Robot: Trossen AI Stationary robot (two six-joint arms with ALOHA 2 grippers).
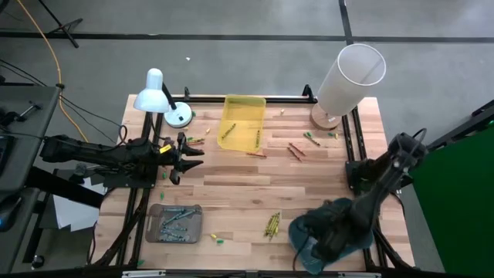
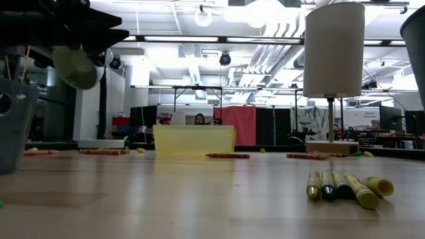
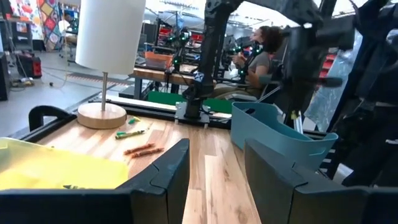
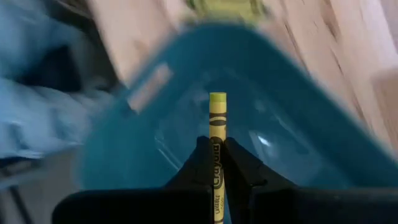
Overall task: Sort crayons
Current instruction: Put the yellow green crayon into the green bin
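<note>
The right tool [image 4: 217,163] is pinching a thin yellow-green wax crayon [image 4: 217,134] above the teal plastic tray [image 4: 298,124], seemingly for dropping; the left tool [image 3: 214,171] is waiting spread at the desk's left.

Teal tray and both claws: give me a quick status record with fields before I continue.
right claw: shut on yellow crayon, over the teal tray
left claw: open, empty, at the table's left side
yellow tray: holds a few crayons
grey tray: holds several crayons
loose bundle: yellow-green crayons beside the teal tray
</note>
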